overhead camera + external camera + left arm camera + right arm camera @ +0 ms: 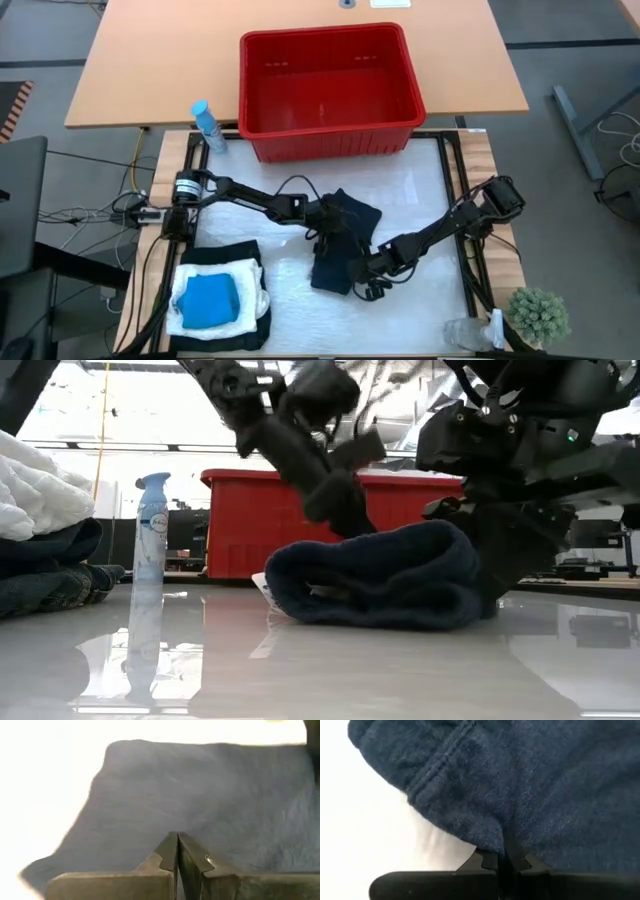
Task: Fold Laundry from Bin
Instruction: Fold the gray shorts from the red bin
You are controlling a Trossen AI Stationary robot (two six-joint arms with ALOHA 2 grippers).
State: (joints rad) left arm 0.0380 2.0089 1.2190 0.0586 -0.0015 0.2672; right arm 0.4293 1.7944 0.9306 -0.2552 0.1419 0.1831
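A dark blue garment (345, 240) lies folded in a rounded bundle (380, 575) on the white mat at mid-table, resting on its underside. My left gripper (177, 840) is shut just over the garment's far left part (330, 228). My right gripper (506, 854) is shut on the garment at its near right end (357, 272). The red bin (330, 140) stands beyond the mat. At the near left sits a stack of laundry: a blue piece (210, 300) on a white one (248, 285) on a black one (232, 253). My left gripper is shut with nothing visible between its fingers; I cannot tell whether its tips touch the garment's top. My right gripper pinches a pucker of the garment (509, 837) between its two fingers, close to a stitched hem. The fingers slant down from the table's right. The garment stays lying on the mat.
A pale blue spray bottle (208, 125) stands at the mat's far left corner, left of the bin. A small green plant (538, 315) and a clear container (468, 333) sit at the near right corner. In the low view the stack (40, 530) rises at the left.
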